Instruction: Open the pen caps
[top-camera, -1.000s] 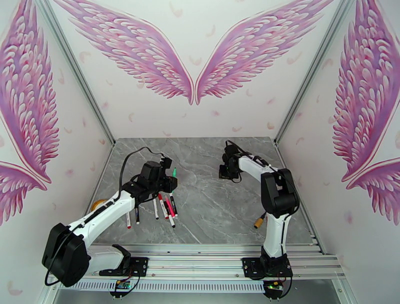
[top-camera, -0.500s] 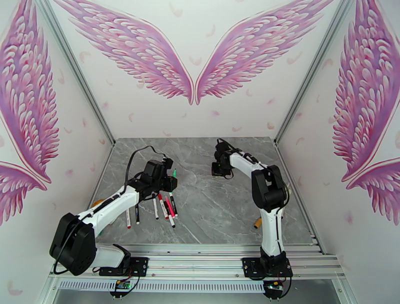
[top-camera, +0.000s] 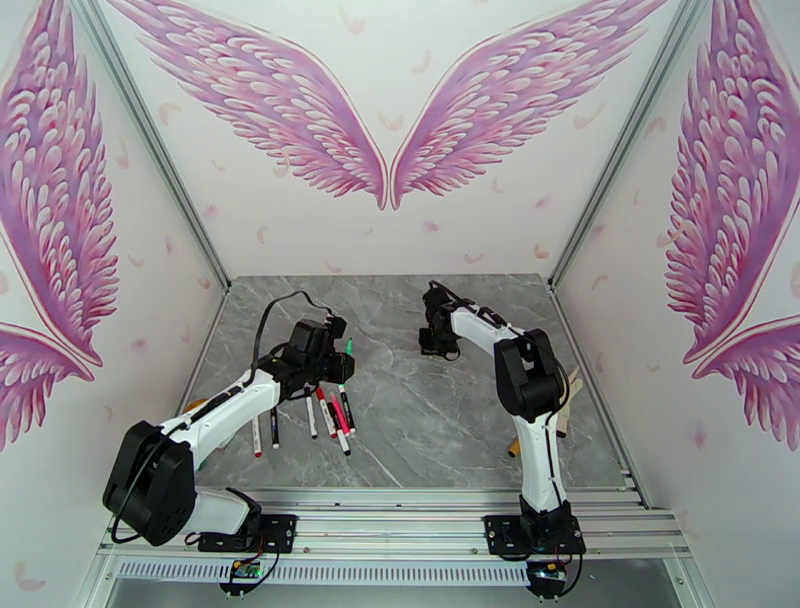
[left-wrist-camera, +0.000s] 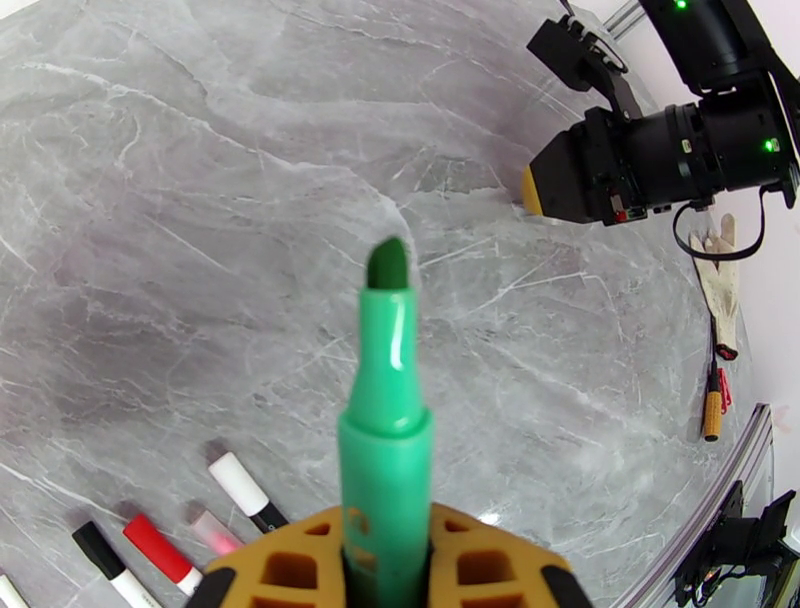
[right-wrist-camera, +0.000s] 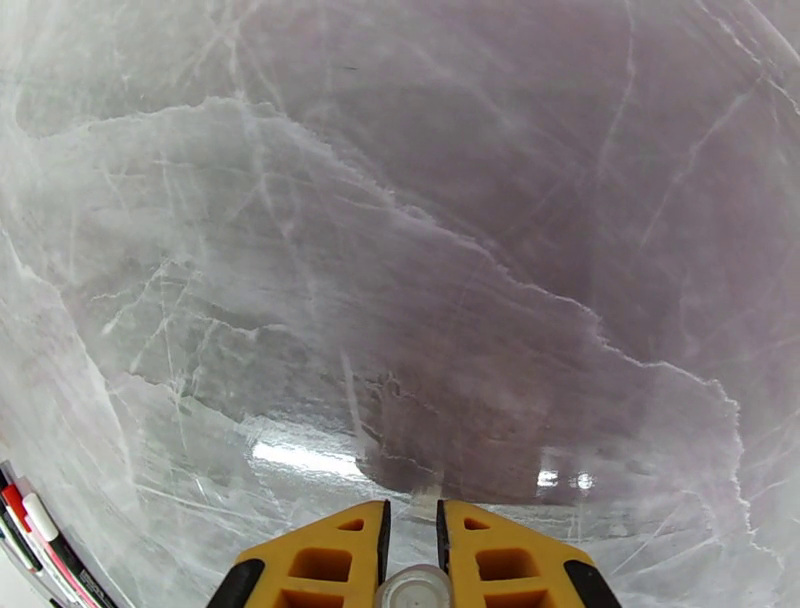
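A gray marble table (top-camera: 430, 420) is seen under two white-and-black arms. The left arm (top-camera: 215, 415) is stretched over the left side of the table. The right arm (top-camera: 525, 375) is bent toward the far middle. The two are held well apart.

The left tool (left-wrist-camera: 386, 548) is pressed onto a green pen (left-wrist-camera: 386, 400), which is gripped by its barrel and pointed away from the wrist camera. Its dark green tip is bare, so this pen is judged to be open already.

The right tool (right-wrist-camera: 413, 545) is held low over bare table, with its yellow fingers (right-wrist-camera: 320, 560) nearly together. A small pale round thing (right-wrist-camera: 413, 588) is pinched between them. It is taken to be the green pen's cap, though its colour cannot be told.

The other pens (top-camera: 325, 412) are laid in a loose row on the table, just below the left tool. Caps look to be on them, so most of the job is judged to be left.

Trouble could be caused in a few ways. The cap is small and smooth, so it could roll away if it is let go from too high. A mark could be left on the table if the green pen is put down tip first. The row could be knocked and scattered if the left tool is lowered straight down.
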